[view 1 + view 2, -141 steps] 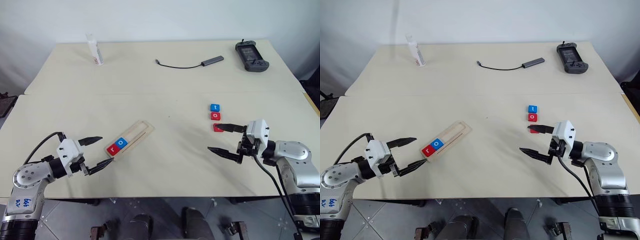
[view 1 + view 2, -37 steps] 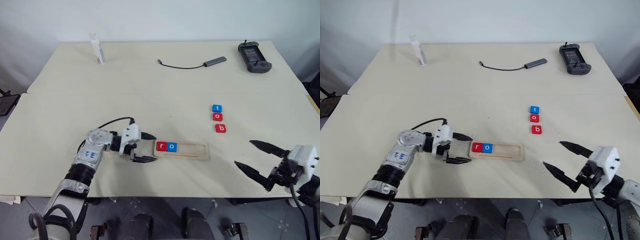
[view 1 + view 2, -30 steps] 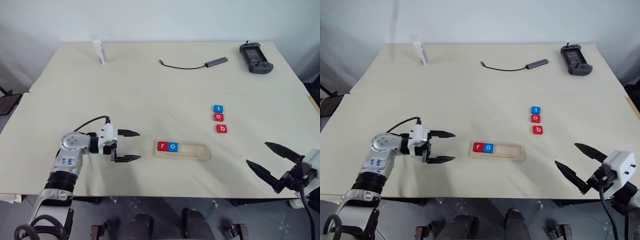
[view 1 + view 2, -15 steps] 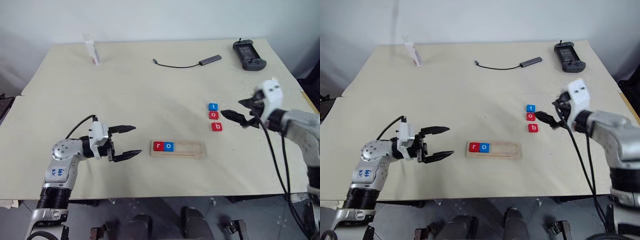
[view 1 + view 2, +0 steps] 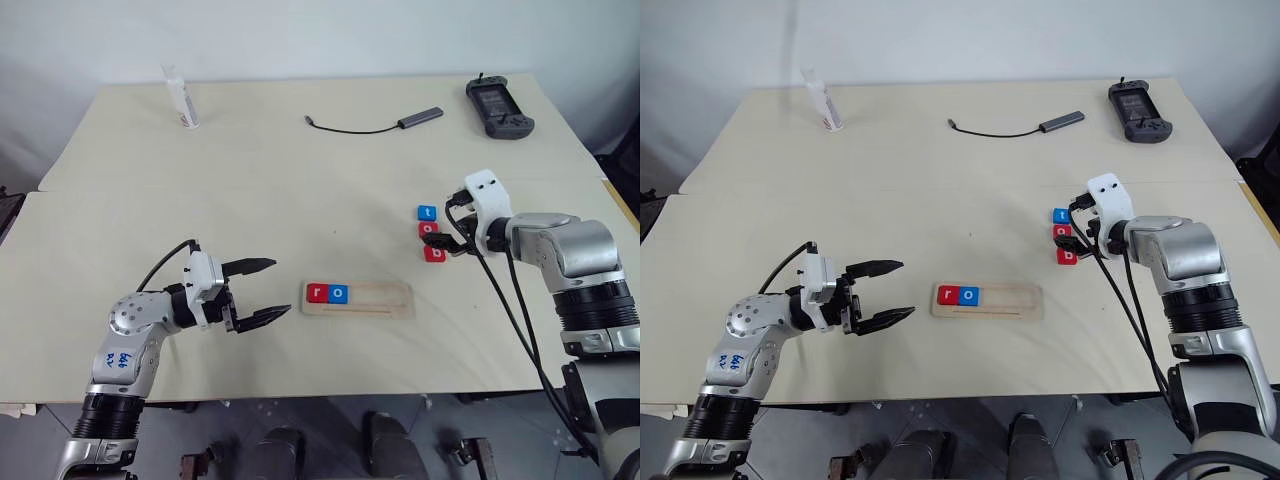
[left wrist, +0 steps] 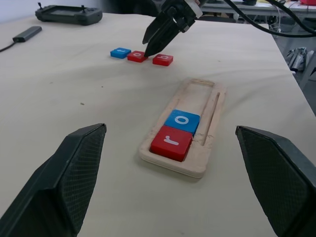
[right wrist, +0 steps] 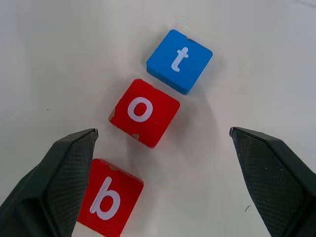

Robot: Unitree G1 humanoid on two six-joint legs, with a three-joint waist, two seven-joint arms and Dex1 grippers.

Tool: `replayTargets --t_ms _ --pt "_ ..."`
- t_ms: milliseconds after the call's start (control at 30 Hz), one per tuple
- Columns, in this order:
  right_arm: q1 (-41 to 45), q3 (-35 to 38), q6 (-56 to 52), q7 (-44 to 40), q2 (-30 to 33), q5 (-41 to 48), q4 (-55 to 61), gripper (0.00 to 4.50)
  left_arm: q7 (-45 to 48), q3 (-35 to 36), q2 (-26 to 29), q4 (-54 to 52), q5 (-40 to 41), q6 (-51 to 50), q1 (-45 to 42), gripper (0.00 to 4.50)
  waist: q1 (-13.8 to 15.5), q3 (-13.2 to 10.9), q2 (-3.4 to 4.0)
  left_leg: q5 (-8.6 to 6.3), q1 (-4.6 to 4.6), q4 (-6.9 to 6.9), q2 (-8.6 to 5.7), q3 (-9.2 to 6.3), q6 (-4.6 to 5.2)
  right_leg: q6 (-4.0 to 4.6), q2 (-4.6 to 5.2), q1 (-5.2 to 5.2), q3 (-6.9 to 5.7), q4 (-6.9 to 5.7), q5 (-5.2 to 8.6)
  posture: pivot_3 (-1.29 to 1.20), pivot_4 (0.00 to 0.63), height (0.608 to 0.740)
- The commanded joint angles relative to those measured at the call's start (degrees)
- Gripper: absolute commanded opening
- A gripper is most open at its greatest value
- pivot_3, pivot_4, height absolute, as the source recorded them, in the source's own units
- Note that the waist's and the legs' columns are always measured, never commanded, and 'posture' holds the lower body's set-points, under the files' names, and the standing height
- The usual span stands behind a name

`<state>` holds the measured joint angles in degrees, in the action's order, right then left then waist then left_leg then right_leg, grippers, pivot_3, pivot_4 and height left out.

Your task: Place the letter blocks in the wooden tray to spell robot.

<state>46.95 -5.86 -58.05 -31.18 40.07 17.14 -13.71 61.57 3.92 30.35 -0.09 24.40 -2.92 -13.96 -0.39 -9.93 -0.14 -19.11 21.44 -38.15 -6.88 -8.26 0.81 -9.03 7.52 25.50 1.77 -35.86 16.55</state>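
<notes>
The wooden tray [image 5: 358, 299] lies on the desk [image 5: 300, 200] with red r [image 5: 317, 293] and blue o [image 5: 338, 293] at its left end. Blocks b [image 7: 106, 203], o [image 7: 143, 112] and t [image 7: 179, 61] lie loose in a row to its right. The right tool [image 5: 442, 239] hangs over them, fingers apart. The left tool [image 5: 262, 290] stands spread, left of the tray.

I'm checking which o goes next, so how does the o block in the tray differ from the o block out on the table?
The tray o block is blue; the table o block is red. The blue one sits in the wooden tray right beside the red r block; the red one lies loose on the table between the t block and the b block. Both are square tiles with a white lowercase o.
</notes>
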Motion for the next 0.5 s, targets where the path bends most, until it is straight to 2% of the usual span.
replayTargets --t_ms 33,233,467,500 --pt "1.7 2.6 -0.9 0.9 -0.5 -0.6 1.5 4.5 -0.6 0.3 -0.1 -2.1 0.3 0.9 0.1 4.46 0.0 0.0 0.0 0.0 0.0 0.0 0.0 0.01 0.0 0.0 0.0 0.0 0.0 0.0 0.0 0.0 0.15 0.74" --pt "-0.7 6.3 -10.5 5.6 -2.9 0.2 8.0 4.5 -0.7 -0.1 -0.3 -1.8 0.1 1.3 -0.2 4.46 0.1 0.0 0.0 0.0 0.0 -0.01 0.0 0.01 0.0 0.0 0.01 0.01 0.0 -0.02 0.0 0.0 0.15 0.74" --pt "-6.4 10.3 -19.6 12.1 -8.8 -0.3 17.8 4.5 -0.6 -0.6 -0.2 -1.5 0.1 1.4 -0.7 4.46 0.1 0.0 0.01 0.0 0.0 -0.03 -0.01 0.01 0.0 0.0 0.01 0.01 0.03 -0.06 0.0 0.0 0.15 0.74" --pt "-7.1 10.3 -19.9 12.8 -9.5 -0.6 18.7 4.31 -0.5 -0.7 -0.3 -1.5 0.1 1.4 -0.8 4.49 0.1 0.0 0.0 0.0 -0.01 -0.03 -0.01 0.01 0.0 0.0 0.0 0.01 0.02 -0.06 0.0 0.0 0.15 0.74"
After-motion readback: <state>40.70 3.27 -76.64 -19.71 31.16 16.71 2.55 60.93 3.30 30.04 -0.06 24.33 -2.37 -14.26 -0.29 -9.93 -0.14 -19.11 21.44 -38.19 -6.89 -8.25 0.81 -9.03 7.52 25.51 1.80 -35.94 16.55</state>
